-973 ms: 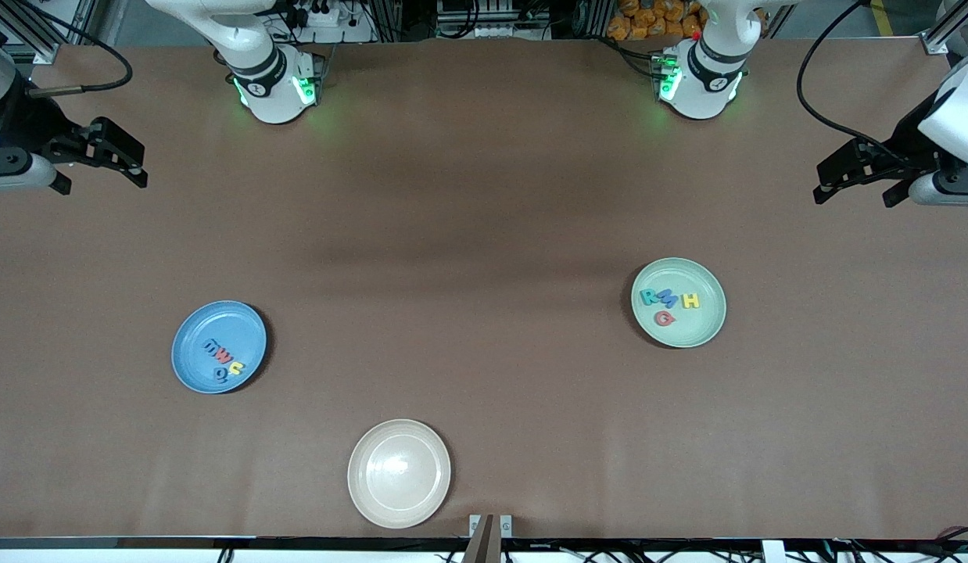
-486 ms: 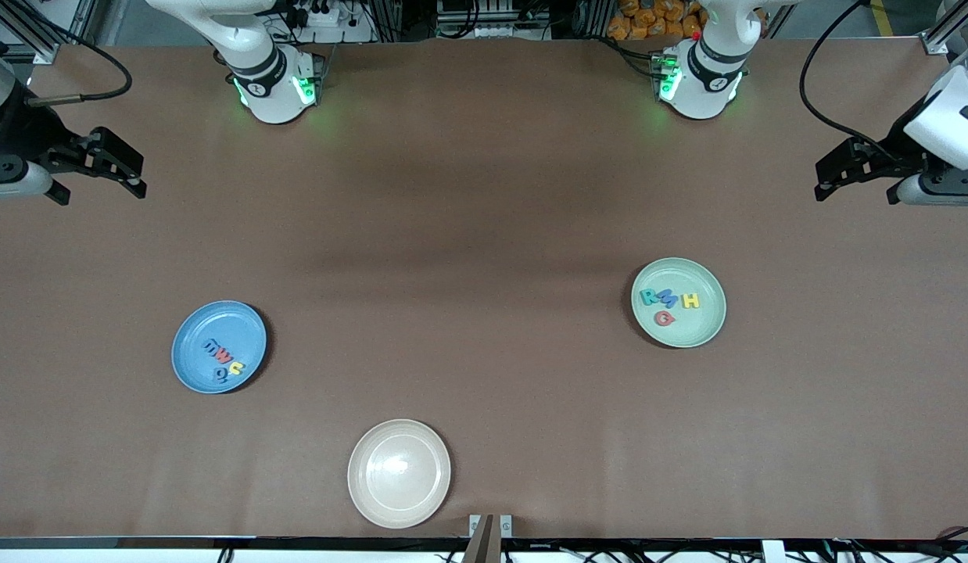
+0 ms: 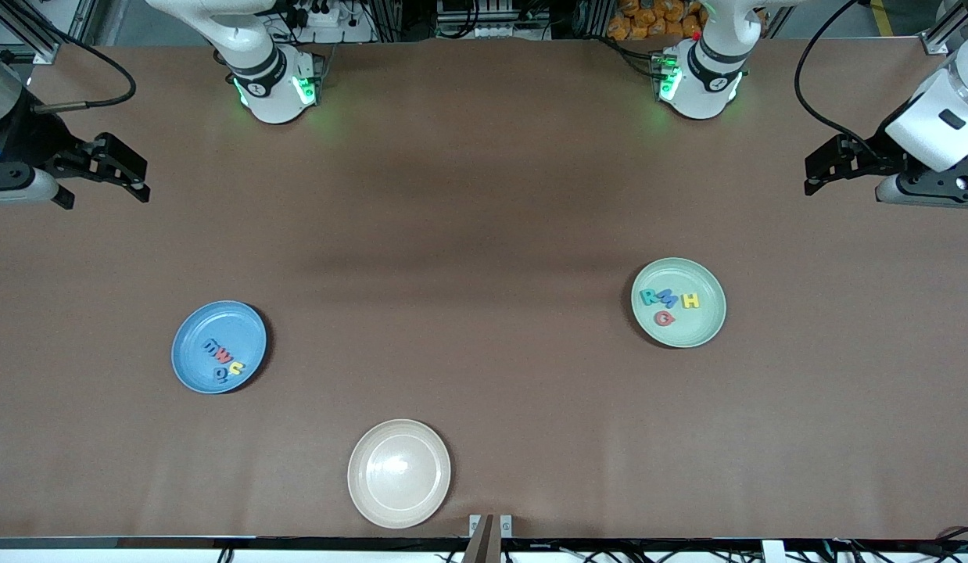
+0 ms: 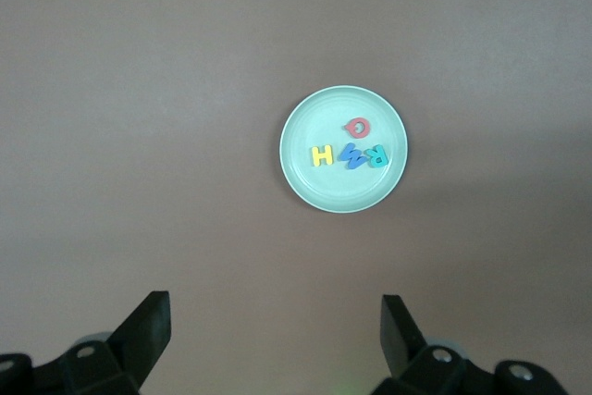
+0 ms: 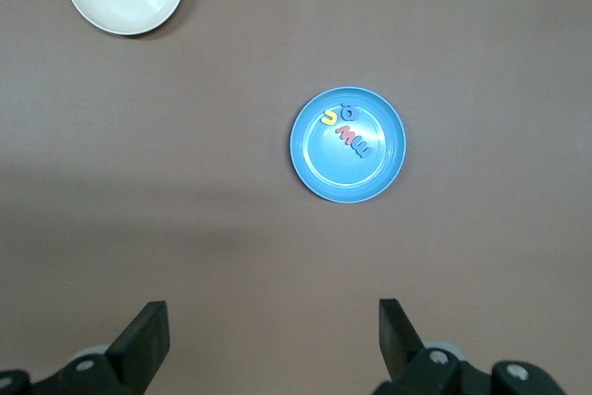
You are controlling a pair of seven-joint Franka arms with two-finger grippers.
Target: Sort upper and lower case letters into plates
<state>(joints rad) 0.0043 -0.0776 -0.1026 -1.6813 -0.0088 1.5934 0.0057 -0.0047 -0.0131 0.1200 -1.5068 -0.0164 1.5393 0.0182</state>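
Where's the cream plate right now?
In the front view the cream plate sits empty nearest the camera, near the table's middle, closer to the blue plate than to the mint green plate.

- Brown table [image 3: 484, 234]
- Blue plate [image 3: 195, 328] toward the right arm's end
- Mint plate [image 3: 699, 328] toward the left arm's end
- Cream plate [image 3: 399, 473] nearest the front camera, between them

In the pale mint green round plate [image 3: 707, 324] we read foam letters R, M, H, Q [image 3: 665, 317]; those on the plain blue round plate [image 3: 195, 328] defy certain reading.
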